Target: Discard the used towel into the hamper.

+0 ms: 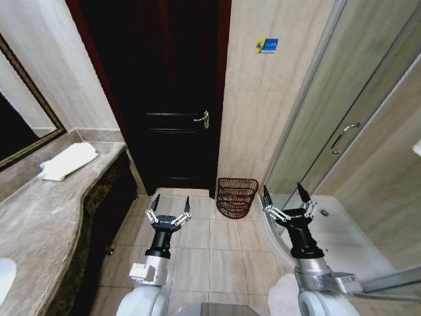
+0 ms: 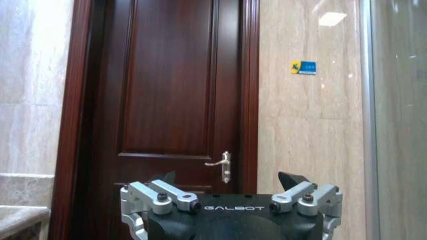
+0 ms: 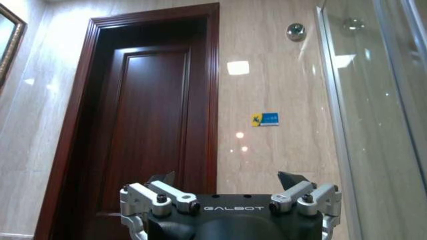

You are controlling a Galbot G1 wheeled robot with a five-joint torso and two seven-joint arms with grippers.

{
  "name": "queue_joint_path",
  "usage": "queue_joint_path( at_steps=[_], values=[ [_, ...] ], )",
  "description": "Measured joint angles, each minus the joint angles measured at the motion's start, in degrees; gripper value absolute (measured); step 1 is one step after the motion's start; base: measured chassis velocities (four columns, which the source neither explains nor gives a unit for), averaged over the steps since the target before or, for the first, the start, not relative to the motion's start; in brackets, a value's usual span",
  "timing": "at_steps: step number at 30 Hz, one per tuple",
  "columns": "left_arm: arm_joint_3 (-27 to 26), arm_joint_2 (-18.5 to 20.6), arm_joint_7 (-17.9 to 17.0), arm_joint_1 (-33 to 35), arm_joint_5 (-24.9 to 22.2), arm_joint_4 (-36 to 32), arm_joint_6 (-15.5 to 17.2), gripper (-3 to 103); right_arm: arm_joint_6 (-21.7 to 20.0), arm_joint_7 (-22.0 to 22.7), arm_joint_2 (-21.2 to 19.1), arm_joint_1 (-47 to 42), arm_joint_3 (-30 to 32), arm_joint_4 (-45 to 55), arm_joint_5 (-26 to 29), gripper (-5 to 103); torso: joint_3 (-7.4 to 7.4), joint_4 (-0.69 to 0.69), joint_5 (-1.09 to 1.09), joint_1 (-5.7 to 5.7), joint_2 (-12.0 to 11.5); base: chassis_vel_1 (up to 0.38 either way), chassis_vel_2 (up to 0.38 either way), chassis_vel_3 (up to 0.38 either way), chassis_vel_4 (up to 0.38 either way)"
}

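My left gripper (image 1: 169,206) and right gripper (image 1: 284,194) hover over the floor tiles with fingers spread wide and empty, the hamper (image 1: 237,197) standing between them against the wall beside the dark door (image 1: 164,85), the folded white towel (image 1: 68,160) away on the bench (image 1: 46,217) to my left.

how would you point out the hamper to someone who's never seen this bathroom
Find the dark wooden door ahead. Just to its right, on the tiled floor against the beige wall, stands the hamper. It is a small, round, reddish-brown wire basket with see-through sides, the only basket on the floor.
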Motion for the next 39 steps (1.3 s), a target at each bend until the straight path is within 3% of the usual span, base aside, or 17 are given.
queue_joint_path(
  at_steps=[10, 18, 39],
  values=[
    [-0.1, 0.0, 0.2, -0.2, -0.2, 0.1, -0.1, 100, -0.1, -0.1, 0.0, 0.1, 0.0, -0.1, 0.0, 100, 0.01, 0.0, -0.01, 0.02, 0.0, -0.143, 0.126, 0.136, -0.132],
    [-0.7, 0.0, 1.7, -0.2, 0.3, 0.2, -2.1, 100, -0.1, -0.2, 0.0, 0.2, -0.1, -0.3, 0.0, 100, 0.01, 0.0, 0.0, 0.01, 0.0, -0.129, 0.129, 0.129, -0.14],
    [-0.5, 0.0, 1.0, -0.1, -0.9, 0.1, -1.6, 100, 1.2, 1.8, -0.2, 0.7, 0.0, -0.6, -1.1, 100, 0.01, 0.01, -0.01, 0.04, 0.0, -0.128, 0.13, 0.117, -0.117]
  ],
)
